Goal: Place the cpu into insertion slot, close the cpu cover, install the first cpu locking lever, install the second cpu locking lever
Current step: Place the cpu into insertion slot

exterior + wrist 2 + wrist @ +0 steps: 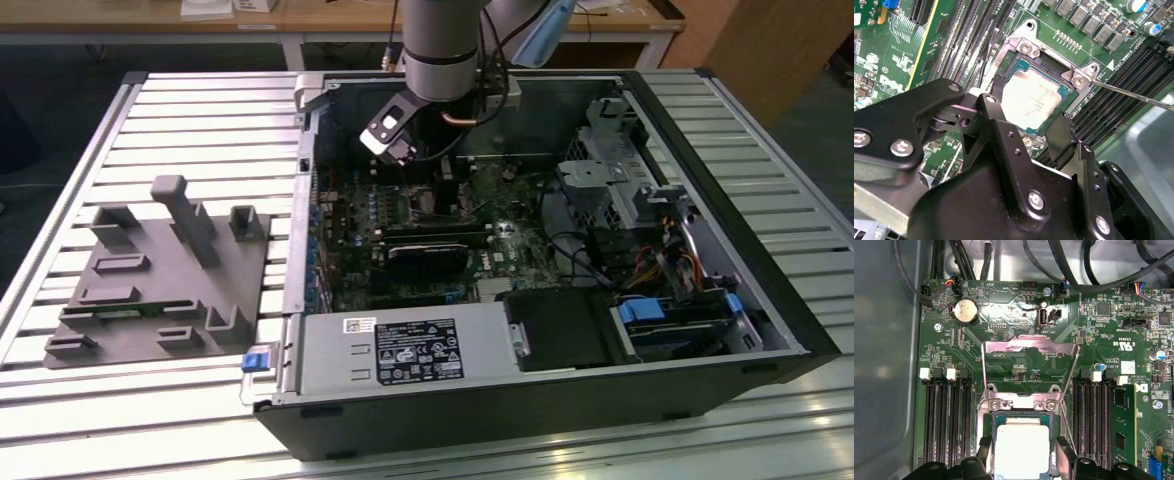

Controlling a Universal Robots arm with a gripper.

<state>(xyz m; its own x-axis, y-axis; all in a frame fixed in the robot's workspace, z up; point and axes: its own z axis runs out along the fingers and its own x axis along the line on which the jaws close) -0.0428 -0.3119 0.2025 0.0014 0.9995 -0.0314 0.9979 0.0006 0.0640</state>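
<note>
Black gripper (1029, 106) fingers stand wide apart, one on each side of the cpu (1021, 452). Its shiny grey square top lies flat in the insertion slot (1049, 59). The cpu cover (1029, 345) is tipped up, open. The green board (1019, 315) sits inside a black computer case (561, 400) on a silver slatted table (134, 420).

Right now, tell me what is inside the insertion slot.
The cpu rests in the insertion slot, silvery top up, with the cpu cover open behind it. The contacts beneath the chip are covered.
</note>
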